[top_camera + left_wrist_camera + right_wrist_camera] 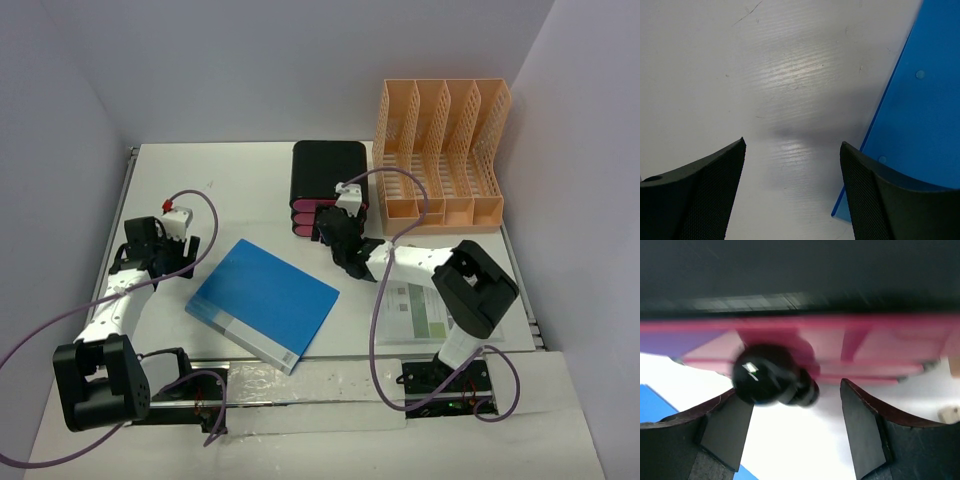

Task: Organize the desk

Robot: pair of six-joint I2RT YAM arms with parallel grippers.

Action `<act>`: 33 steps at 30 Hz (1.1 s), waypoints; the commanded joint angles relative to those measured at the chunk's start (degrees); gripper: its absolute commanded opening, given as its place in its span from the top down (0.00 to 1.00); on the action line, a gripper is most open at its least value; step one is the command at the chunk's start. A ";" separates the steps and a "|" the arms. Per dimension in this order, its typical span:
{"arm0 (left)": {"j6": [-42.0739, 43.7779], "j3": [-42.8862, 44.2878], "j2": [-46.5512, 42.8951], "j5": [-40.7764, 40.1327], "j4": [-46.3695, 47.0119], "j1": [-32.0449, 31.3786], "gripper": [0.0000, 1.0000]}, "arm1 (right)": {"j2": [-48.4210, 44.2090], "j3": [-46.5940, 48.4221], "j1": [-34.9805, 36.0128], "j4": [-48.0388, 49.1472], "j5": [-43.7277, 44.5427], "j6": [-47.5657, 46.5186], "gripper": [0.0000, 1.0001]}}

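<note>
The white desk (230,190) holds a blue book (262,303) at the front middle. A black box with pink drawers (326,178) stands at the back middle. My right gripper (333,233) is open, right at the front of the pink drawers (850,342). A black round knob (771,382) sits between its fingers, close to the left one, and the view is blurred. My left gripper (160,256) is open and empty over bare desk (790,75), just left of the book's edge (920,115).
An orange slotted file rack (440,150) stands at the back right, next to the black box. A printed paper sheet (425,315) lies at the front right under the right arm. A metal rail (128,190) runs along the desk's left edge.
</note>
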 commanded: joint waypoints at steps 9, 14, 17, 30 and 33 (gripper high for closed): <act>0.86 1.70 -0.82 4.34 -0.83 1.21 0.18 | 4.39 1.78 -0.03 -4.09 -1.43 7.92 0.33; 1.09 1.75 -0.98 5.18 -1.13 1.68 0.18 | 6.15 3.67 -0.03 -4.87 1.57 9.07 0.40; 1.22 1.95 -0.82 5.96 -1.50 1.96 0.18 | 7.50 4.98 -0.03 -5.91 2.90 9.51 0.44; 1.97 2.46 -0.90 8.35 -2.36 3.41 0.18 | 12.33 8.93 -0.03 -10.92 5.99 12.17 0.46; 2.09 2.53 -0.81 9.02 -2.70 3.60 0.18 | 12.29 8.45 -0.03 -10.97 6.63 12.54 0.49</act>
